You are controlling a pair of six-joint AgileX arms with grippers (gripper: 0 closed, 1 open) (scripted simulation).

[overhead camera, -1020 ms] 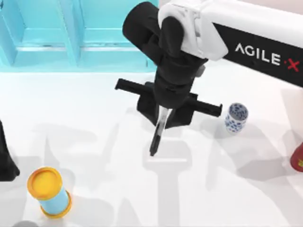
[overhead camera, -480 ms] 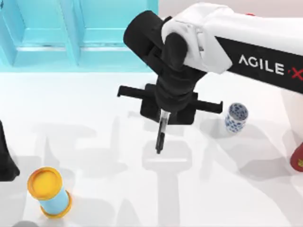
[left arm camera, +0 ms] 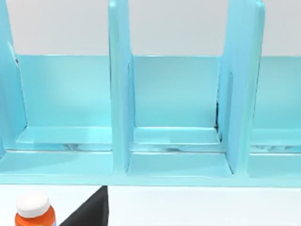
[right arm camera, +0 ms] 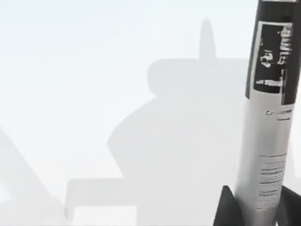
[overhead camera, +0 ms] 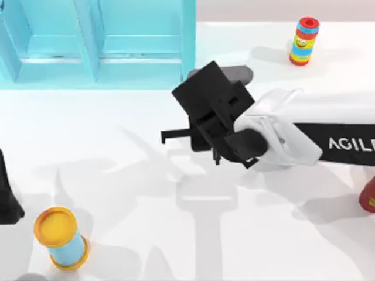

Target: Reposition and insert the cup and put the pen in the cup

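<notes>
My right gripper hangs over the middle of the table, shut on the pen. In the right wrist view the pen is a slim barrel with a white printed label, standing upright between the two dark fingertips. From above, a short black stub of the pen pokes out below the black gripper body. The cup is hidden, and the white forearm covers the table right of centre. My left arm stays parked at the table's left edge.
A turquoise shelf rack with upright dividers lines the back left. A yellow-lidded light-blue cylinder stands front left. A striped cylinder is back right, a red object at the right edge, and an orange bottle near the rack.
The right arm has swung down and turned, so its forearm now lies across the spot where the cup stood. The pen, earlier hanging in plain sight, is mostly covered. The striped cylinder has come into sight.
</notes>
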